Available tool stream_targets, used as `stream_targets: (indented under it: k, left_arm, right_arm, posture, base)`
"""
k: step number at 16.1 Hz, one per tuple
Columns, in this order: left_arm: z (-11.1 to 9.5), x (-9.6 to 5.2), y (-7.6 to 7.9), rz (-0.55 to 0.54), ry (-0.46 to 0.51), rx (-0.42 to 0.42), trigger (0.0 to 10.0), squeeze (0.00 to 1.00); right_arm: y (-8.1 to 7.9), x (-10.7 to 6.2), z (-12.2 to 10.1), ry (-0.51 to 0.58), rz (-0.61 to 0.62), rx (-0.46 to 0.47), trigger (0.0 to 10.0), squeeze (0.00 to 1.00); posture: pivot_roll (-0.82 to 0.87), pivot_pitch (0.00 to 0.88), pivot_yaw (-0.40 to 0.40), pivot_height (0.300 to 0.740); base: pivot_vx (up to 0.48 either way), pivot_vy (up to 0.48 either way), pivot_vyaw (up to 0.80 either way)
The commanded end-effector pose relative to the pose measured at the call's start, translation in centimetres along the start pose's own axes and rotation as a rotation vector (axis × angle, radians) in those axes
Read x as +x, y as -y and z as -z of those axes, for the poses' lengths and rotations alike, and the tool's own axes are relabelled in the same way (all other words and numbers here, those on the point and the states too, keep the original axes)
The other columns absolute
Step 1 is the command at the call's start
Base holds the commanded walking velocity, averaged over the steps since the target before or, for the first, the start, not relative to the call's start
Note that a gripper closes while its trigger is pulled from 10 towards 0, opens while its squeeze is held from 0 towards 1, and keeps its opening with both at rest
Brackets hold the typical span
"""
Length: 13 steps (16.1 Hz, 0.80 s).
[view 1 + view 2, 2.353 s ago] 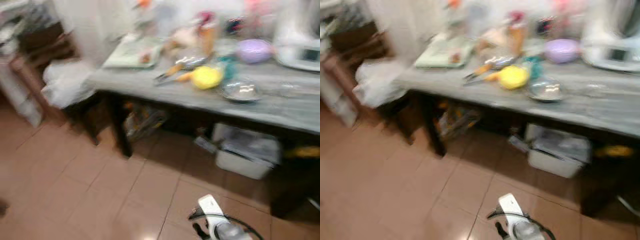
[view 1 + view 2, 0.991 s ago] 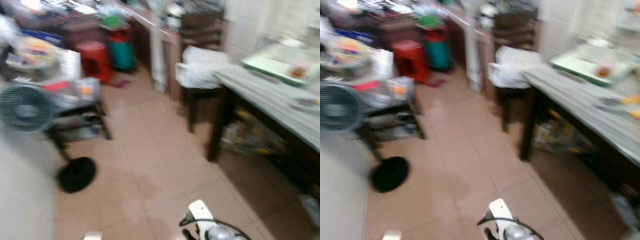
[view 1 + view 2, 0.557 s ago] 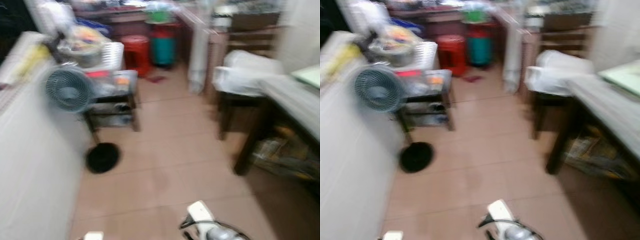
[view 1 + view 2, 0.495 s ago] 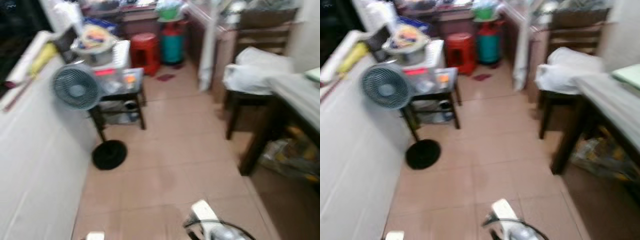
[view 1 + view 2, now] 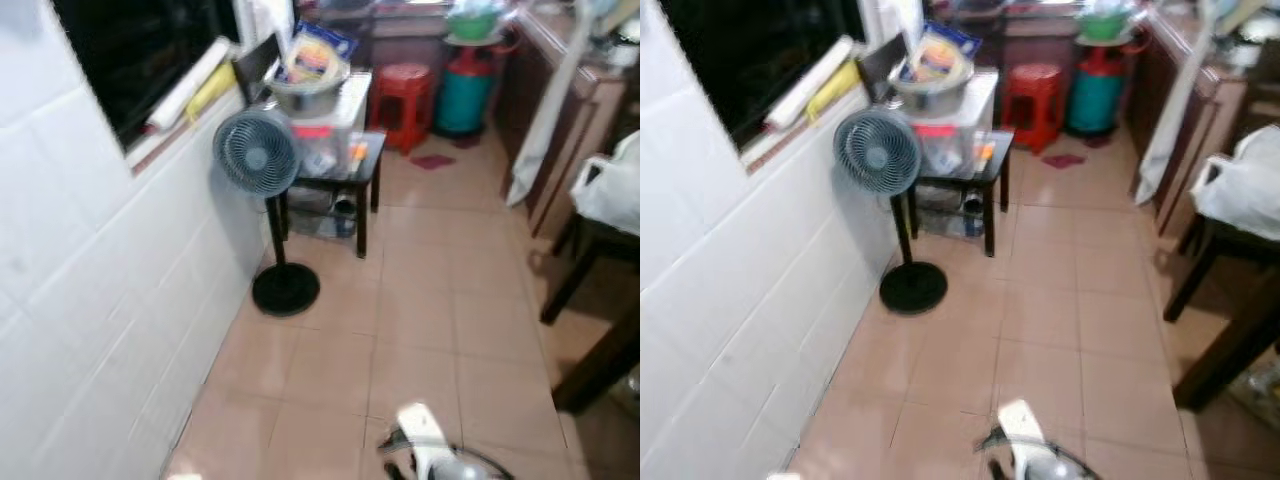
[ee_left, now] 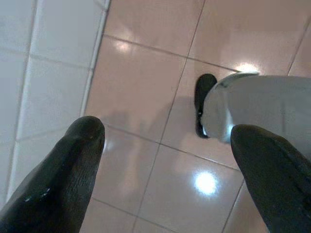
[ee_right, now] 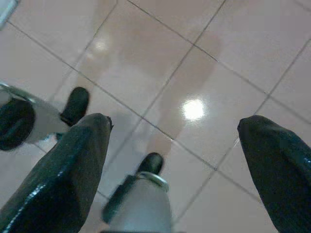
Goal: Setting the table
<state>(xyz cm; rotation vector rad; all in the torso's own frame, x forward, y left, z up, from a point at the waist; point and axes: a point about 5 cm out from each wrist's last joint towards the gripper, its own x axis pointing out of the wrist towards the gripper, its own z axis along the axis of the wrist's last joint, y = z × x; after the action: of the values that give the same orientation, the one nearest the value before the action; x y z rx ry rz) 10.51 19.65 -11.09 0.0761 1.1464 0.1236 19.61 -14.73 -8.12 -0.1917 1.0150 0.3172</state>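
Note:
Both arms hang low over the tan tiled floor (image 5: 430, 310). In the left wrist view my left gripper (image 6: 165, 131) is open, with only floor tiles and a silver robot leg (image 6: 257, 107) between its black fingers (image 6: 77, 160). In the right wrist view my right gripper (image 7: 174, 124) is open too, over bare tiles and the robot's feet (image 7: 146, 167). A silver and white part of my right arm (image 5: 430, 455) shows at the bottom of the head view. At the right edge stands a dark leg of the dining table (image 5: 600, 370).
A white tiled wall (image 5: 90, 300) runs along the left. A standing fan (image 5: 258, 155) stands beside a small black table (image 5: 350, 175) loaded with containers. Behind are a red stool (image 5: 405, 95) and a teal gas cylinder (image 5: 465, 95). A white bag (image 5: 615, 185) lies on a chair at right.
The whole view has swung left: the grey table with its dishes has left the picture, and the white wall, fan and small black table now stand ahead. The arms stay hanging.

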Motion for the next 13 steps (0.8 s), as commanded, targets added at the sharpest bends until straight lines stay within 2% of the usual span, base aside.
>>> stream_targets:
  k: [1,3,7,9,13]
  left_arm:
    - [-0.6,0.1,0.1,0.015,0.022,0.005,10.0,0.00]
    - [-0.7,0.1,0.1,0.014,0.020,0.028,10.0,0.00]
    - [-1.3,0.1,-0.2,0.017,0.051,0.091,10.0,0.00]
    - [-1.5,0.1,-0.2,0.011,0.082,0.081,10.0,0.00]
    - [-2.0,0.1,0.1,0.017,0.120,0.041,10.0,0.00]
  right_arm:
    - [-0.1,0.1,-0.5,0.019,0.010,0.052,10.0,0.00]
    - [0.4,0.0,-0.8,0.030,0.030,0.083,10.0,0.00]
    - [1.9,-0.2,-1.1,0.068,0.115,0.254,10.0,0.00]
    - [2.5,-0.4,-0.7,0.069,0.147,0.321,10.0,0.00]
    - [3.3,-0.6,-0.1,0.057,0.167,0.313,10.0,0.00]
  posture:
    - [-0.05,0.000,0.036,0.740]
    - [-0.07,0.000,0.055,0.740]
    - [-0.12,0.000,0.106,0.740]
    - [-0.14,0.000,0.114,0.740]
    - [-0.17,0.000,0.117,0.740]
  base:
    - [0.000,0.000,0.00]
    - [0.000,0.000,0.00]
    - [0.000,0.000,0.00]
    - [0.000,0.000,0.00]
    - [0.000,0.000,0.00]
